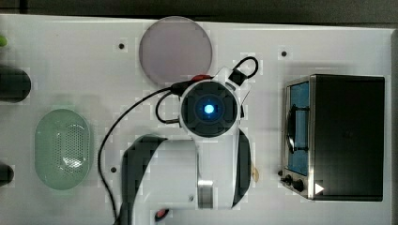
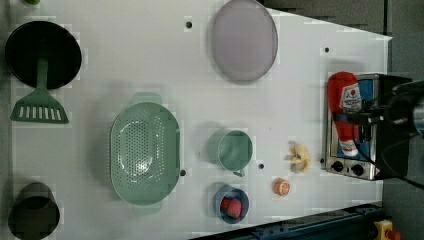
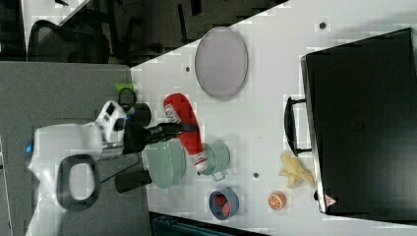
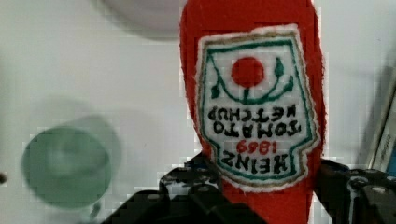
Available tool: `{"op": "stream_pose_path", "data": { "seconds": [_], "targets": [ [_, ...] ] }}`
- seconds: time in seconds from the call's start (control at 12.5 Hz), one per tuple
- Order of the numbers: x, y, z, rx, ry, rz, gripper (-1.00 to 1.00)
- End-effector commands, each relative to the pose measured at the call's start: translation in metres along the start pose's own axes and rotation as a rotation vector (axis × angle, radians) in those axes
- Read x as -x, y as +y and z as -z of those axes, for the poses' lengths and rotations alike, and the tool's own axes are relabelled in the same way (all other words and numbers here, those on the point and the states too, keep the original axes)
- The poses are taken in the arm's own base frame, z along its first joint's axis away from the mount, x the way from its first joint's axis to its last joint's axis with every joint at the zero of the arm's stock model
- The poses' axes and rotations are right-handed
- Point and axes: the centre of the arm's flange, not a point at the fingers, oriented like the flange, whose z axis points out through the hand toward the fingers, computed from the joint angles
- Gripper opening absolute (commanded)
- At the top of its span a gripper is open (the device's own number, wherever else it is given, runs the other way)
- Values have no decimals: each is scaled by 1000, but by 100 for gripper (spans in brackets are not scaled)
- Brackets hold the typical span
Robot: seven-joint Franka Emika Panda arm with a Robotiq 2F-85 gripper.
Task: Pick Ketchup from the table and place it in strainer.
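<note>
Gripper (image 4: 261,191) clamps Ketchup (image 4: 252,93) crosswise, its length running between the fingers.

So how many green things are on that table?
4, maybe more hidden by the arm: the strainer, the cup on the left view's right of it, the spatula by the black pan, and the bright green thing at the table's edge beyond that pan.

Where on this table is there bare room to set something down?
Bare white table lies between the black pan and the plate. It is crowded around the cup, the blue bowl, the strainer and the toaster oven.
</note>
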Motion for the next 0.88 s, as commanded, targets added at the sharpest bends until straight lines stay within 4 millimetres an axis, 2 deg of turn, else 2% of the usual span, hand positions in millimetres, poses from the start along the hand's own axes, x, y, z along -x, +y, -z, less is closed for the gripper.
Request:
{"op": "stream_pose_path", "data": {
  "seconds": [0.08,0.24,0.4,0.64,0.88],
  "targets": [
    [0,-42,16,-20,-39,-19,18],
    [-5,-81,26,-35,-25,-42,18],
    [-7,-128,28,-59,-27,-124,18],
    [-6,-202,15,-47,-52,-188,18],
    [-11,-266,-1,-84,-21,-210,18]
  ]
}}
